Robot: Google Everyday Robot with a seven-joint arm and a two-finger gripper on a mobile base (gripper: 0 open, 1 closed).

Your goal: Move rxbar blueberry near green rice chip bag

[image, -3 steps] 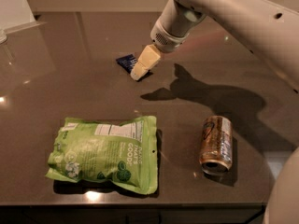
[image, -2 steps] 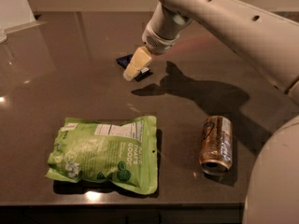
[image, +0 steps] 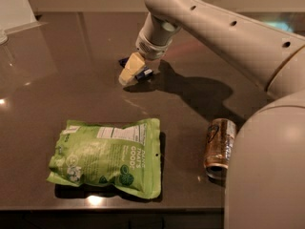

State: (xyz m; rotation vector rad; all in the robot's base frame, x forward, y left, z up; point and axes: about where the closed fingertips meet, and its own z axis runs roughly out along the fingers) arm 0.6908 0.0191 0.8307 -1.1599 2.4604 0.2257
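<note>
The rxbar blueberry [image: 145, 73] is a small dark navy wrapper lying on the dark table, toward the back centre. Only its two ends show, one on each side of my gripper. My gripper [image: 131, 71] is cream-coloured, points down and to the left, and sits right on top of the bar at table level. The green rice chip bag [image: 107, 159] is a large puffy light-green pouch lying flat near the front edge, well in front of the bar and a little to its left.
A brown-gold drink can [image: 220, 144] lies on its side at the front right, to the right of the bag. My arm [image: 224, 37] crosses the upper right and its big link [image: 267, 175] fills the lower right corner. The table's front edge [image: 119, 208] runs just below the bag.
My arm has swung further into view and the gripper has come down and slightly left onto the bar, now covering its middle. The bag and the can have not moved.
</note>
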